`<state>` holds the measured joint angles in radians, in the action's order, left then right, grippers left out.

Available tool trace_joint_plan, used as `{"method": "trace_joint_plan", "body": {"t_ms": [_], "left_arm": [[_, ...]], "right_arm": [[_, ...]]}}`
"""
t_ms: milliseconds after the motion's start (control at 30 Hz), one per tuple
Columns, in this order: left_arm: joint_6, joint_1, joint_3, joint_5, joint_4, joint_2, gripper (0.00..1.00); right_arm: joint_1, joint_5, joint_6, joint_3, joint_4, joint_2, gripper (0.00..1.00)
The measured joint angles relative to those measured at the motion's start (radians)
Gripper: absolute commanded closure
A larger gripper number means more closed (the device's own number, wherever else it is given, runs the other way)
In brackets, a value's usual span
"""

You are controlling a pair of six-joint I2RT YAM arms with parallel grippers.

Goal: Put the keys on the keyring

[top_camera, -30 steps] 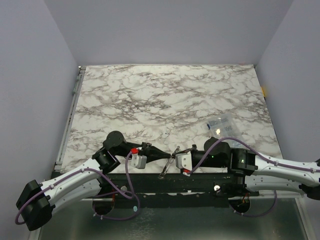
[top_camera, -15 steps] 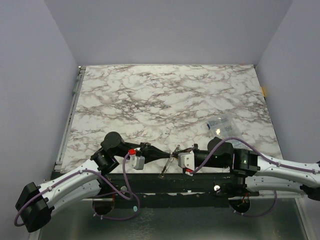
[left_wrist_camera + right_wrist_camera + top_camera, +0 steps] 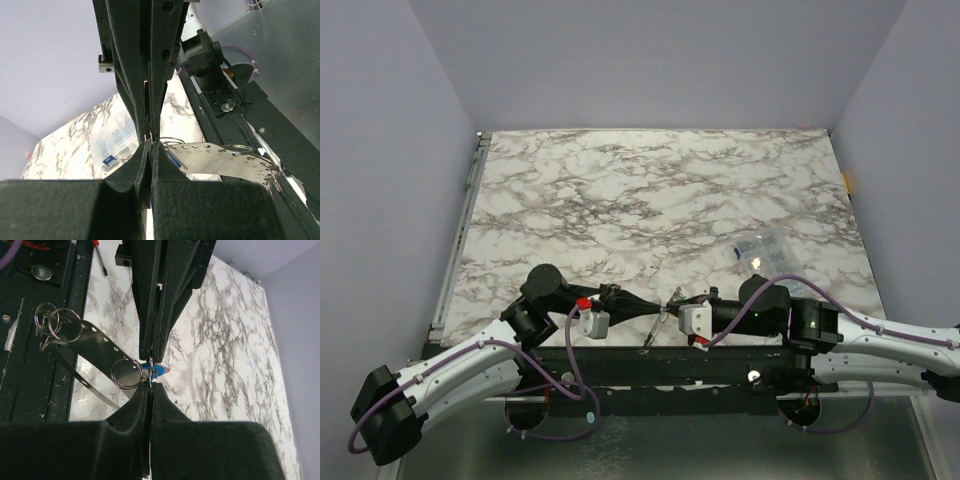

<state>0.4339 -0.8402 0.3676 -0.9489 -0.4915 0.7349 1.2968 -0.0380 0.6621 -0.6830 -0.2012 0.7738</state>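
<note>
Tip to tip over the near edge of the marble table (image 3: pixel 670 190).
Both pinched tight and facing each other: left gripper (image 3: pixel 652 310) and right gripper (image 3: pixel 673 299). Right at the meeting point, blue key (image 3: pixel 157 370), between the two sets of tips; holder unclear. Just beside the tips, keyring (image 3: pixel 85 336), a band of holed metal carrying small split rings (image 3: pixel 126 373). Well apart on the right, clear box (image 3: pixel 760 248).
</note>
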Motion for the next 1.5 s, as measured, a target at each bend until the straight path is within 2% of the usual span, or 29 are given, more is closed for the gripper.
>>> {"method": "trace_joint_plan", "body": {"t_ms": [67,233,367,900,1500], "left_arm": [[0.000,0.000,0.000,0.006,0.000,-0.004,1.00],[0.004,0.000,-0.010,0.034,0.000,-0.018,0.75],[0.011,0.000,-0.022,0.064,0.007,-0.043,0.69],[0.043,0.000,-0.024,0.126,0.008,-0.063,0.69],[0.030,0.000,-0.024,0.084,0.008,-0.006,0.69]], "right_arm": [[0.000,0.000,0.000,0.000,0.002,0.000,0.99],[0.000,0.005,0.000,0.000,0.006,-0.001,0.99],[0.000,0.011,0.000,0.000,0.006,-0.005,0.99],[0.000,-0.045,0.004,0.000,0.006,0.000,0.99],[0.000,-0.095,0.003,0.000,0.031,-0.002,0.99]]}}
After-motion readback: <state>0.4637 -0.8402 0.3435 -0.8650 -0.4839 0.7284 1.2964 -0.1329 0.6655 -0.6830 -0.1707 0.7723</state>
